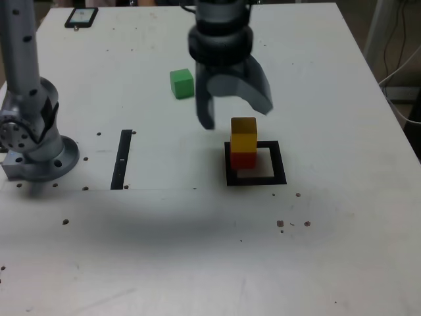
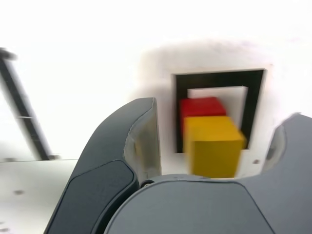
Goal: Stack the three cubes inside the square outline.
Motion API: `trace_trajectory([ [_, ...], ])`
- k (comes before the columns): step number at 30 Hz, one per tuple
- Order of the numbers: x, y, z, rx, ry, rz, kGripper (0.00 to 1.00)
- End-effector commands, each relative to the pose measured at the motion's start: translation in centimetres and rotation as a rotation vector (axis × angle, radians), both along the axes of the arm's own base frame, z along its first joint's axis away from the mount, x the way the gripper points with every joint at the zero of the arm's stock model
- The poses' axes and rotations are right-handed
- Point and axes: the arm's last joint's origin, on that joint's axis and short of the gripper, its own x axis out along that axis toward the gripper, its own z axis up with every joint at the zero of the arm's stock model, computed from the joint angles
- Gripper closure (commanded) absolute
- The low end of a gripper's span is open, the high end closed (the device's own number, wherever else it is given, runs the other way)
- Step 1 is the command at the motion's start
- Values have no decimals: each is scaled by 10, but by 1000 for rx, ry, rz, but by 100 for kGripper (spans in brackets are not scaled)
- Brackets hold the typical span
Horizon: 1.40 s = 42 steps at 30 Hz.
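In the exterior view, the white table (image 1: 329,250) carries the black square outline (image 1: 256,179) a little toward the view's right of centre. The red cube (image 1: 243,160) sits inside it, hard against the outline's left border as this view shows it, and the yellow cube (image 1: 244,134) rests squarely on top of it. The pale centre to the right of the stack stays bare. The gripper (image 1: 235,112) hangs just above and behind the stack, its fingers (image 1: 206,112) spread apart and holding nothing. The green cube (image 1: 181,83) lies alone farther back, toward the view's left, well apart from the outline with open table around it. A narrow black strip (image 1: 122,159) lies left of the outline, near the arm's base (image 1: 36,148). A phone (image 1: 81,16) rests near the far left edge. The table's front half is free.

In the wrist view, somewhat blurred, the yellow cube (image 2: 213,145) stands on the red cube (image 2: 202,107) between the two dark fingers (image 2: 124,161), with a clear gap at each side. The stack touches one border of the square outline (image 2: 219,79); the opposite side of the pale centre is open.
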Motion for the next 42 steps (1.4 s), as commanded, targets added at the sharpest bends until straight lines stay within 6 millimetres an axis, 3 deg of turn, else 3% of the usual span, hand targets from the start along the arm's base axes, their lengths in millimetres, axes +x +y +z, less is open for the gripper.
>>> trace_trajectory([
  [1, -12, 13, 6, 0, 16, 3, 1],
  [10, -47, 60, 25, 48, 70, 3, 1],
  [21, -71, 114, 13, 40, 152, 37, 1],
  [33, -57, 179, -27, 3, 208, 145, 1],
  [42, -50, 196, -53, -16, 235, 161, 1],
])
